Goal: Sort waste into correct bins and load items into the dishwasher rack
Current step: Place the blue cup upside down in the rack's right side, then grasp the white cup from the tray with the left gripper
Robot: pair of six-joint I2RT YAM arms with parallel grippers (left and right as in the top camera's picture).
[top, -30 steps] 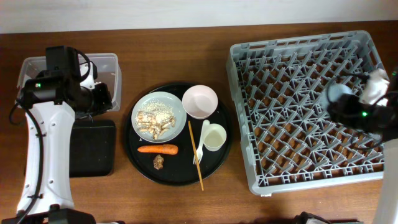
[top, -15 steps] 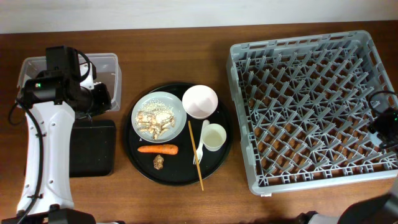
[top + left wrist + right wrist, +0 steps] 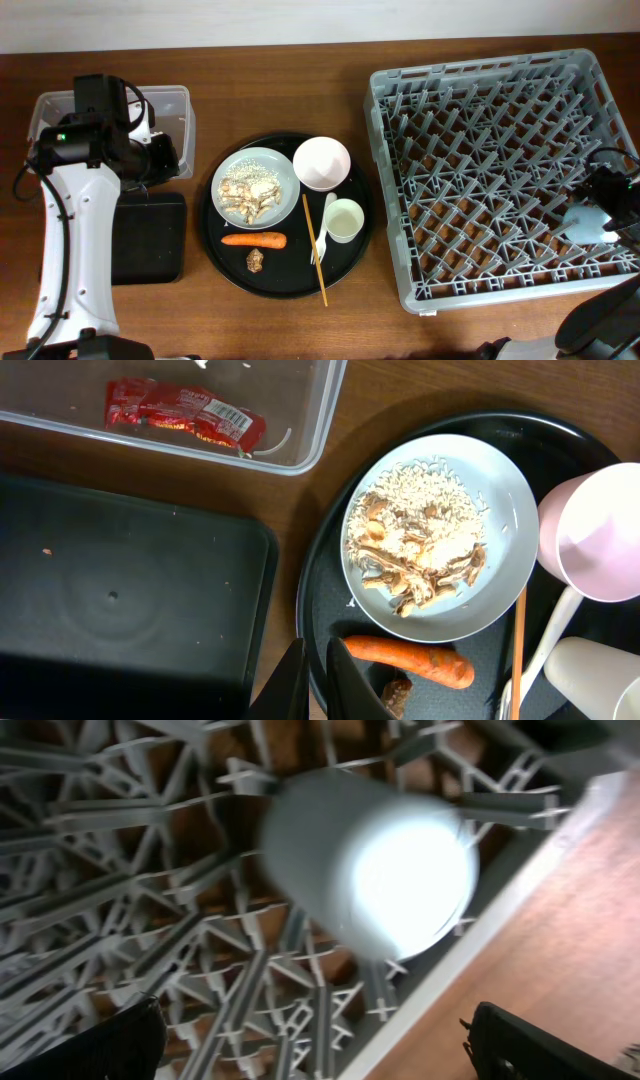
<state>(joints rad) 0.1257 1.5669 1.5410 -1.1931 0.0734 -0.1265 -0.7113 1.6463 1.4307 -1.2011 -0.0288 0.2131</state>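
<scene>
At the dishwasher rack's (image 3: 480, 150) right edge, the right gripper (image 3: 315, 1025) hangs with fingers spread wide and holds nothing. The light blue cup (image 3: 365, 870), blurred, lies tipped on the lattice by the right wall, one round end slanting toward that wall; mouth or base unclear. The left gripper (image 3: 318, 675), pressed together and empty, hovers at the round black tray's (image 3: 318, 575) left rim.

The rack (image 3: 470, 160) sits right of the round tray (image 3: 290, 272); the tub (image 3: 181, 106) and flat tray (image 3: 150, 240) lie left of it; a cup (image 3: 586, 222) lies in the rack.
</scene>
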